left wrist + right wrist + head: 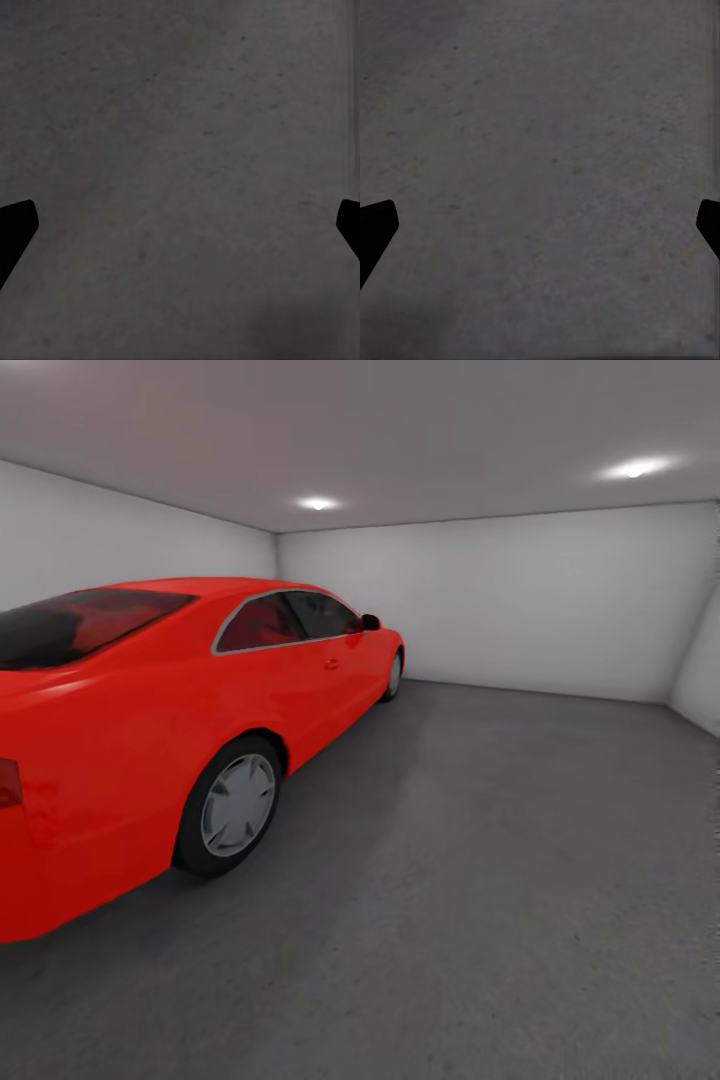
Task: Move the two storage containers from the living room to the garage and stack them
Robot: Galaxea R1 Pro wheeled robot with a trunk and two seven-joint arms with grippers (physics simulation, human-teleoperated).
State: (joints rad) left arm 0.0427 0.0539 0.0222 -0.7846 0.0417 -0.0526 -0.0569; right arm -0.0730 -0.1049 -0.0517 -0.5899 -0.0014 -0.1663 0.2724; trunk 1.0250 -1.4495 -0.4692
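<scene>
No readable text, labels or signs anywhere.

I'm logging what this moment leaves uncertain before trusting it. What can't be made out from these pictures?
- Red car: its rear is cut off by the head view's left edge.
- Garage floor: the car hides the part under and behind it.
- Left hand: the fingertips show just at the wrist view's edges, wide apart over bare floor.
- Right hand: likewise in its wrist view.
</scene>
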